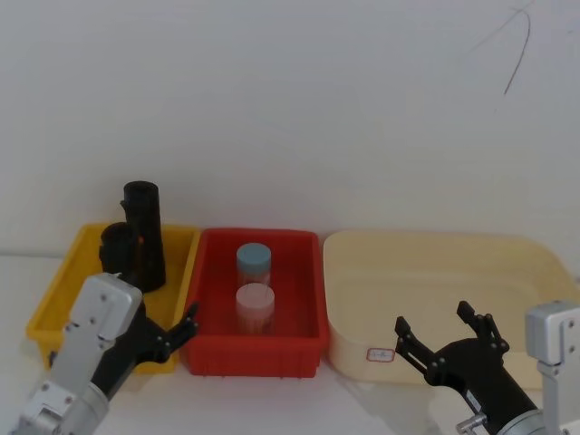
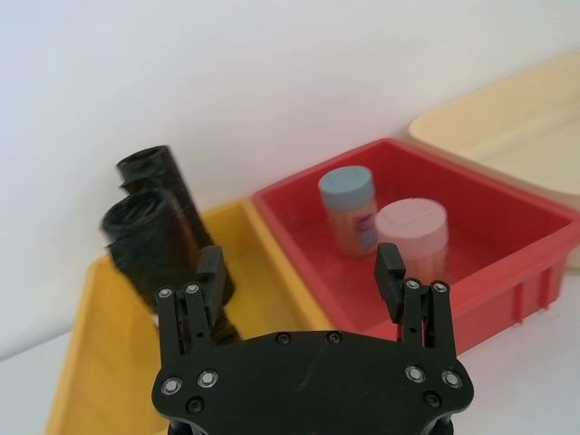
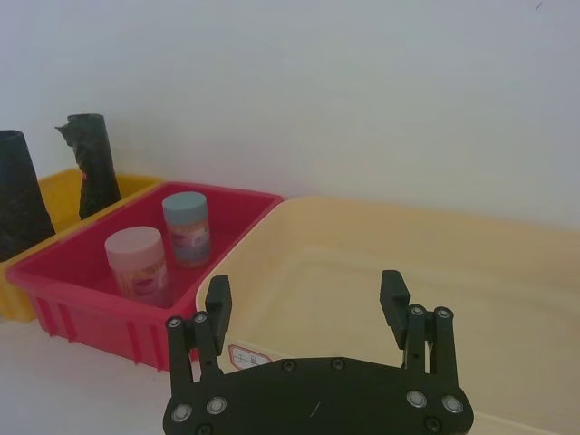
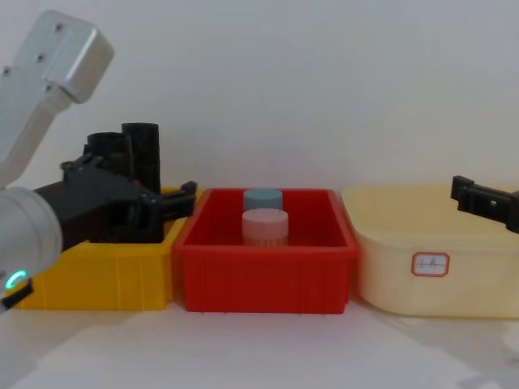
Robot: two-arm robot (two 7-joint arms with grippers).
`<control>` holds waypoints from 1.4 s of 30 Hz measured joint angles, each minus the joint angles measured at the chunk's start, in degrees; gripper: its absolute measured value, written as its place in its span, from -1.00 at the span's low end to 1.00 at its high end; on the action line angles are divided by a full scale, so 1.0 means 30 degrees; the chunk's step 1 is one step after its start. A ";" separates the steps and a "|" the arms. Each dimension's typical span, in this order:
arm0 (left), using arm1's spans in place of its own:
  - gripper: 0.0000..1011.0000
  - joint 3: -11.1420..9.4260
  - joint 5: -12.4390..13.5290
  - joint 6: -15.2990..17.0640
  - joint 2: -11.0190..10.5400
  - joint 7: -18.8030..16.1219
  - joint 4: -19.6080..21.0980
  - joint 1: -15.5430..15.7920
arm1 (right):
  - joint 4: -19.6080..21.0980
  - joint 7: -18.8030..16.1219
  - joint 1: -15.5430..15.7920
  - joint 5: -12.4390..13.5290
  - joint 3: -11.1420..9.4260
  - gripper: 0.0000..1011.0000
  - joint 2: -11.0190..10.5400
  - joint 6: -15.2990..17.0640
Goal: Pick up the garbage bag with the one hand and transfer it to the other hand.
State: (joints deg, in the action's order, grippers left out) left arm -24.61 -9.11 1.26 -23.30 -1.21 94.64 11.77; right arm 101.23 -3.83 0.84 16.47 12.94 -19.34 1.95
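Note:
Two black garbage bag rolls stand upright in the back of a yellow bin (image 1: 53, 304), the taller one (image 1: 145, 231) behind the nearer one (image 1: 116, 246). My left gripper (image 1: 174, 331) hovers open over the bin's front right corner, short of both rolls and holding nothing. In the left wrist view its fingers (image 2: 300, 263) point past the nearer roll (image 2: 149, 240), which sits beside one finger, with the far roll (image 2: 152, 170) behind. My right gripper (image 1: 433, 319) is open and empty in front of the cream tub (image 1: 435, 263); its own view shows it (image 3: 305, 288) over the tub's near wall.
A red bin (image 1: 254, 352) sits between the yellow bin and the cream tub. It holds a blue-lidded jar (image 1: 254, 263) and a pink-lidded jar (image 1: 255, 304). A white wall stands close behind all three containers. Bare white table lies in front.

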 joint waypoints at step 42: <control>0.98 0.2164 -0.1185 -0.0332 0.0483 0.1306 -0.3674 0.1665 | 0.0001 0.0000 0.0000 0.0000 0.0000 0.98 0.0000 0.0001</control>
State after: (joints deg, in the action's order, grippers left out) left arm -18.12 -12.66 0.27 -21.85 2.71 83.61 16.76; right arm 101.23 -3.83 0.84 16.46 12.94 -19.34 1.95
